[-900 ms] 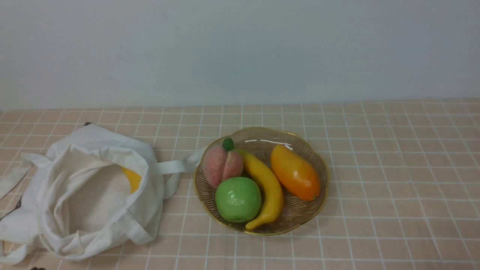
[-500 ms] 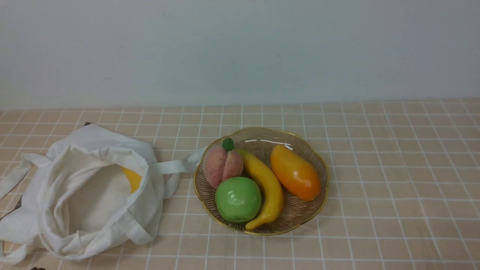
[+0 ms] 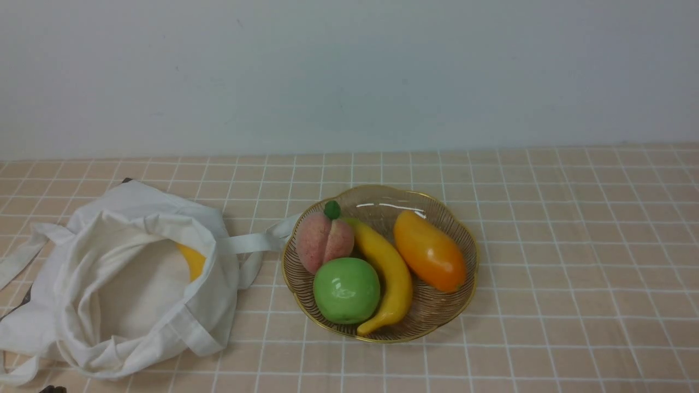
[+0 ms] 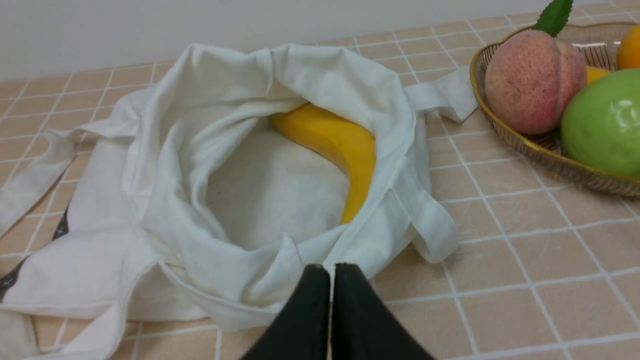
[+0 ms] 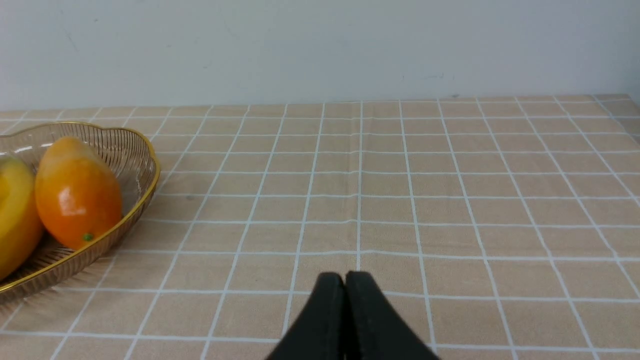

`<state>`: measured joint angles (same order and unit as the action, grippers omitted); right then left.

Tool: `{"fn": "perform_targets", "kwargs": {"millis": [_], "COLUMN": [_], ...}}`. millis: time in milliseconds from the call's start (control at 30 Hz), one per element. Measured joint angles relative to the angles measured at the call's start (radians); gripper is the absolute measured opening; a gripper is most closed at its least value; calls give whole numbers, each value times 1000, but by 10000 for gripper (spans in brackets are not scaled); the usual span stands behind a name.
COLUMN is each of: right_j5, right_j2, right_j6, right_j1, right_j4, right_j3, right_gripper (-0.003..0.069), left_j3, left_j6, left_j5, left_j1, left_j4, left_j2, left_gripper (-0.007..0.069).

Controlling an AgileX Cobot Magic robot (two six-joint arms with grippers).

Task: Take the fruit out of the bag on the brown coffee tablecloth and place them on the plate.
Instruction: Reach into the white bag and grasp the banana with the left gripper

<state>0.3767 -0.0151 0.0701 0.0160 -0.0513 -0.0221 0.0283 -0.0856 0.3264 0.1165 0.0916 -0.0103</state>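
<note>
A pale wall (image 3: 349, 76) stands behind the pinkish-beige gridded tablecloth (image 3: 573, 262). From here I can see the yellow banana (image 4: 345, 145) inside the white bag (image 4: 285, 270), lying against the side nearest the plate (image 3: 437, 322). It's curved, its long axis slanting from the wall side down toward the robot and the plate, greenish tip toward the wall; the bag's folded edge hides the other end. Left of the plate, the bag gapes open. The left hand (image 4: 331, 272), near the bag, and the right hand (image 5: 345, 280) are both closed, holding nothing, their lower parts cut off.
</note>
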Motion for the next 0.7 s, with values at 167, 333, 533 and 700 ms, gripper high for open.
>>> {"fn": "perform_targets", "kwargs": {"millis": [167,333,533,700], "right_j5": [0,0,0,0], "right_j2": [0,0,0,0], "right_j6": [0,0,0,0], "right_j1": [0,0,0,0], "right_j4": [0,0,0,0], "right_j3": [0,0,0,0], "right_gripper": [-18,-18,-18,-18], "left_j3": [0,0,-198,-418], "left_j6": [86,122,116,86], "left_j5": [-274,-559,-364,5], "left_j1": [0,0,0,0], "left_j4": [211,374,475,473], "left_j2": [0,0,88,398], "left_gripper": [-8,-8,-8,-8]}}
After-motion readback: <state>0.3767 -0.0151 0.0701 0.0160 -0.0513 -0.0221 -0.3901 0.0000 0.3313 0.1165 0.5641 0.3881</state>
